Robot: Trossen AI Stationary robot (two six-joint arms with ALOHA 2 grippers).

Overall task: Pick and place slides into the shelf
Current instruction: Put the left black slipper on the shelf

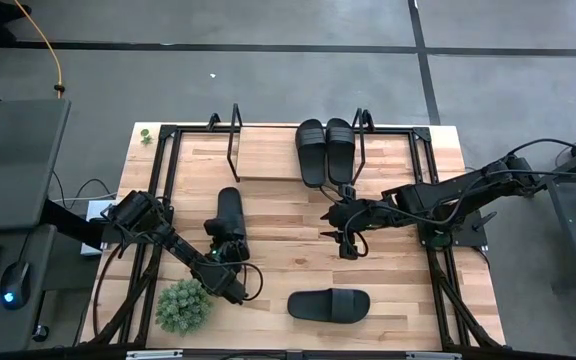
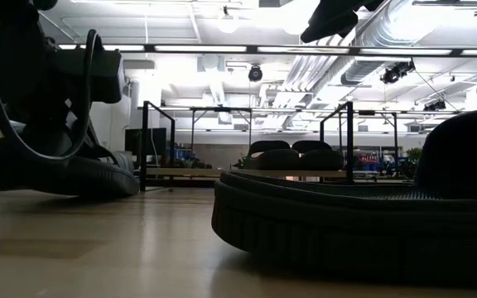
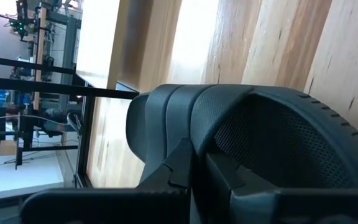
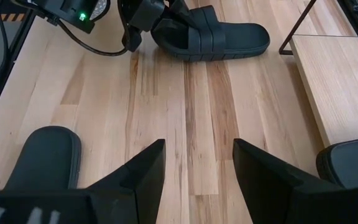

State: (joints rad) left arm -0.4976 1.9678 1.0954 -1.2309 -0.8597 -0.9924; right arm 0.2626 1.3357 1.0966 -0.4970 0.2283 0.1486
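Note:
A black slide point(image 1: 230, 215) lies on the table in front of the shelf point(image 1: 268, 152). My left gripper point(image 1: 225, 256) is at the slide's near end, shut on it. The slide also shows in the left wrist view point(image 3: 260, 137) and the right wrist view point(image 4: 210, 34). Two slides point(image 1: 325, 148) rest sole-down, side by side, on the right part of the shelf's board. Another slide point(image 1: 329, 304) lies near the table's near edge. My right gripper point(image 1: 346, 237) hovers open over bare table at mid-right, its fingers apart point(image 4: 197, 174). My left gripper is on the slide's near end, at the edge of the ribbed strap point(image 3: 179, 118). The fingers point(image 3: 182, 165) are almost together there, coming in low from the table's near side, along the slide. The sole lies on the table point(image 2: 65, 178). The gripper's body hides the exact contact.
A small green plant point(image 1: 183, 306) stands at the near left, close to my left arm. The shelf's black wire end frames point(image 1: 234, 135) rise at both ends of its board. The left part of the board point(image 4: 334, 74) is bare. Black frame tubes run along the table's sides.

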